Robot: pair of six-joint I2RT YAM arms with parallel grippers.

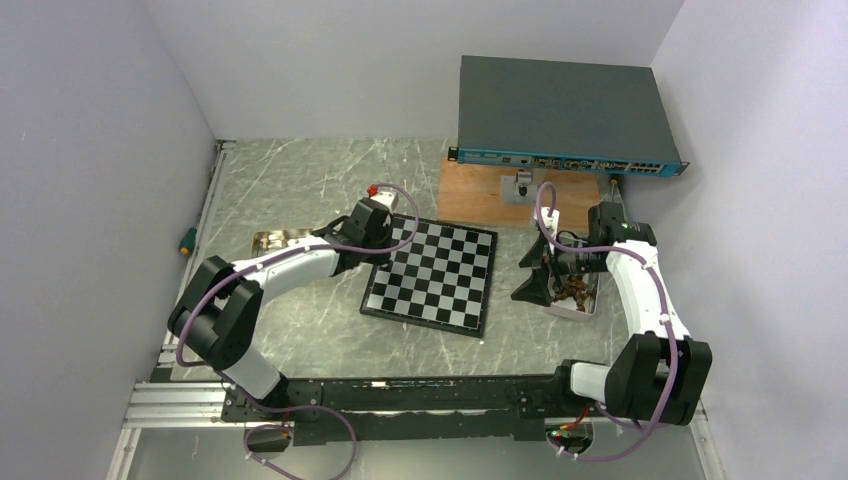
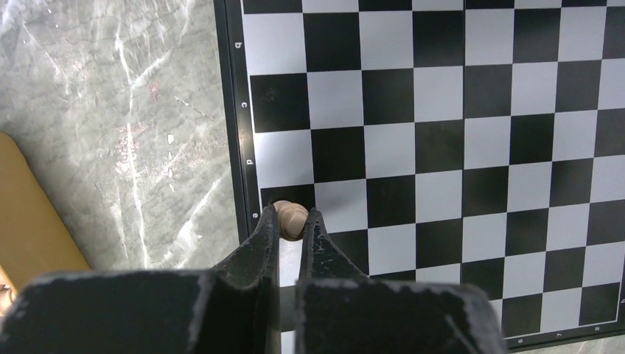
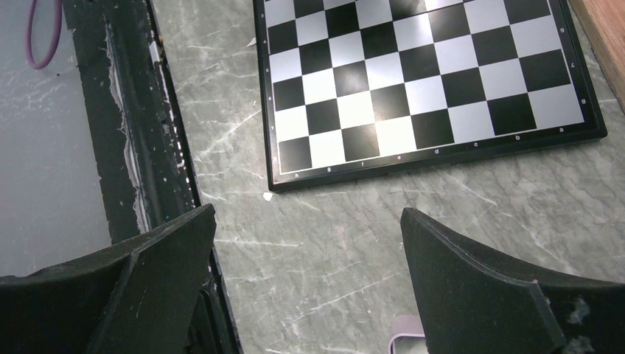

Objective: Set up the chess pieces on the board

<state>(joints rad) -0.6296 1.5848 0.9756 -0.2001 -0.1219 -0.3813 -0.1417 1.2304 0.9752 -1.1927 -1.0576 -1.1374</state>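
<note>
The board (image 1: 435,275) lies flat in the middle of the table, and no pieces stand on the squares I can see. My left gripper (image 1: 385,243) is at the board's left edge. In the left wrist view the gripper (image 2: 292,221) is shut on a light tan chess piece (image 2: 295,219) over the edge squares of the board (image 2: 442,147), by the letter e. I cannot tell whether the piece touches the board. My right gripper (image 1: 535,285) is open and empty beside a white tray (image 1: 592,306) of dark brown pieces (image 1: 572,290). In the right wrist view the gripper (image 3: 309,228) hangs above bare table, with the board (image 3: 420,81) beyond it.
A shiny metal tray (image 1: 278,240) lies left of the board. A brown wooden plank (image 1: 480,190) and a dark network box (image 1: 565,115) are at the back right. A green and orange tool (image 1: 186,240) lies by the left wall. The white tray's corner (image 3: 407,328) shows under my right finger.
</note>
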